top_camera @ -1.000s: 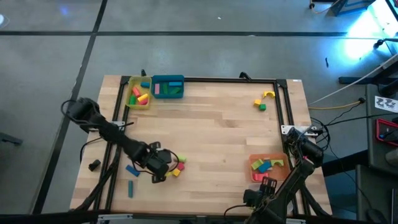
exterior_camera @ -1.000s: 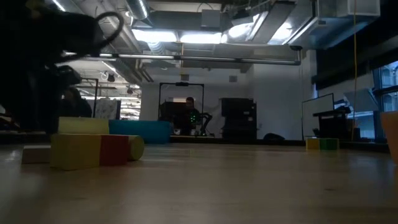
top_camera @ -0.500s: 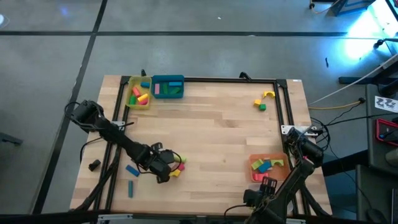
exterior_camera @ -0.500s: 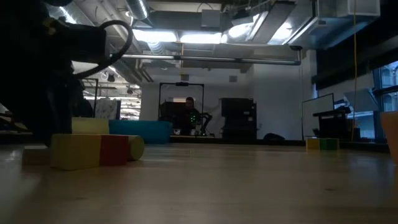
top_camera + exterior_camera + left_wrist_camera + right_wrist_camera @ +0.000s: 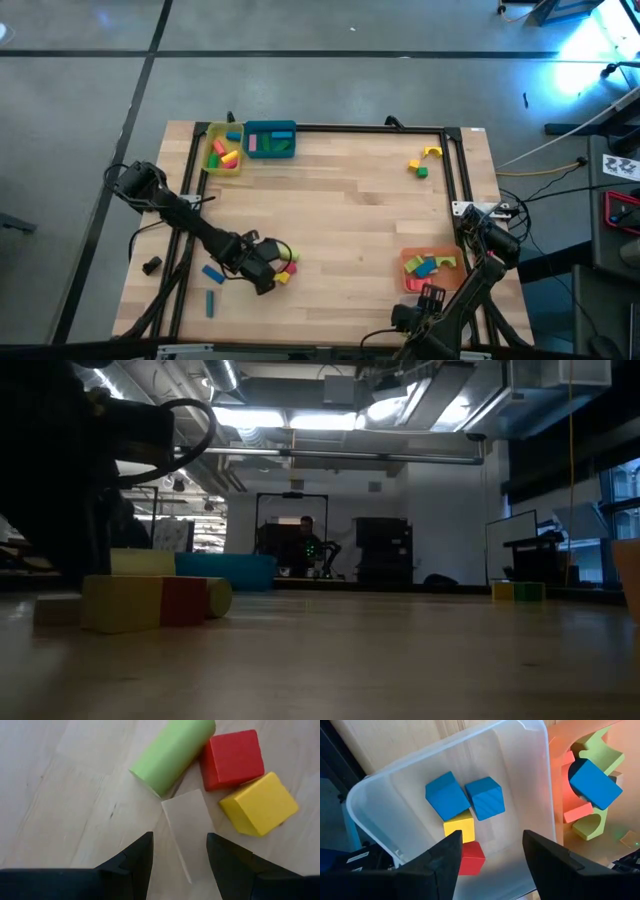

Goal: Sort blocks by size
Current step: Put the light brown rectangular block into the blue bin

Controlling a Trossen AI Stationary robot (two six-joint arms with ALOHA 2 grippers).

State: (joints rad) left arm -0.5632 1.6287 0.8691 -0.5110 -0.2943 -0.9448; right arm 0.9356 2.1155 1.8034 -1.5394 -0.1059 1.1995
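Left wrist view: I am hovering my left tool (image 5: pixel 177 852), fingers spread, straddling the tan block (image 5: pixel 189 827) on the table for a grab; right tool (image 5: pixel 490 847), open, is waiting over the clear tray (image 5: pixel 410 795).

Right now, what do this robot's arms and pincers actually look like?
Both arms are dark, nearly black, built of jointed segments with thin black cables looping alongside. The left arm ends in the left gripper, two flat, matte black fingers tapering toward blunt tips. The right gripper has the same pair of plain dark fingers. No markings or labels show on either.
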